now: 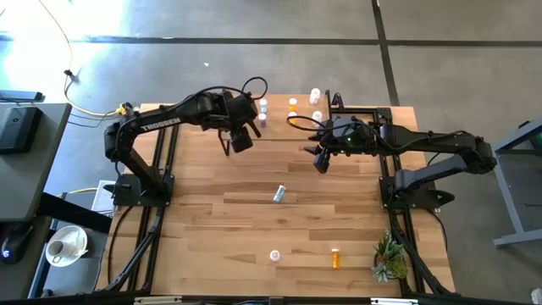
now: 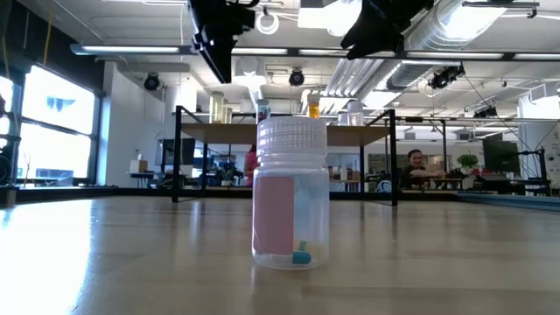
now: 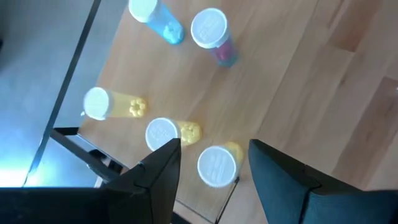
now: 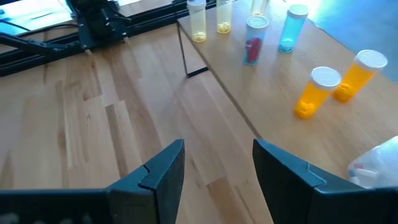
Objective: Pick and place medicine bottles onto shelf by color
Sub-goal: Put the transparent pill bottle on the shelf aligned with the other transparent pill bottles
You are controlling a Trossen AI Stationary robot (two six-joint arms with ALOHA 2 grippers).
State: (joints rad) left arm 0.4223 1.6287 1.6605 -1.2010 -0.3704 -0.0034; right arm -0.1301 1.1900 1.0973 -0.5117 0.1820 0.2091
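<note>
Nearest you, a clear bottle with a pink label (image 2: pixel 290 194) stands upright on the table (image 1: pixel 212 220), well short of the shelf (image 4: pixel 298 74). Beyond it, your left gripper (image 3: pixel 211 165) hovers over the shelf's near corner, fingers spread and released, with a pale yellow bottle (image 3: pixel 217 165) standing between them, untouched. Two more yellow bottles (image 3: pixel 165 132), a blue one (image 3: pixel 155 17) and a pink one (image 3: pixel 212 34) stand farther along the shelf. Your right gripper (image 4: pixel 217 165) hangs beside the shelf, unclenched and empty, near two orange bottles (image 4: pixel 317 91).
</note>
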